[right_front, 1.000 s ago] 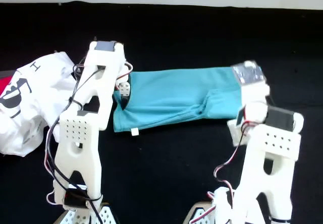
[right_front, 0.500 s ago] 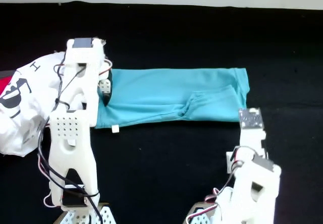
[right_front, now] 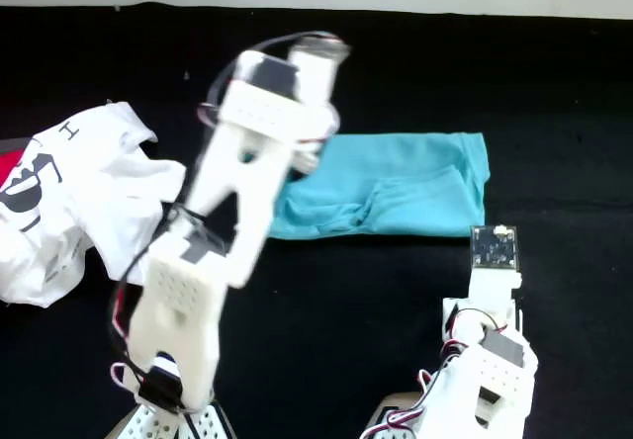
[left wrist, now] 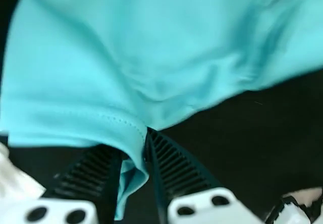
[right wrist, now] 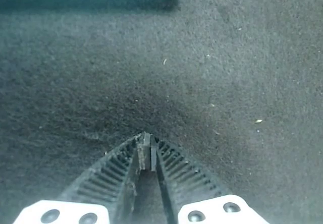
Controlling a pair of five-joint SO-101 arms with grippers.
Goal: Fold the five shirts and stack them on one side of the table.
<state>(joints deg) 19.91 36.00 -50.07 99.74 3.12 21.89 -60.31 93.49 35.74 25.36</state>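
My left fingers [left wrist: 174, 166] were clamped on the hem of the teal shirt [right_front: 406, 187], raised over its left end on the desk [right_front: 326, 301]. The right fingers [right wrist: 176, 171] sat closed and empty beside its near right corner. I judged the fold needed a level carry across, with edges matched before release.
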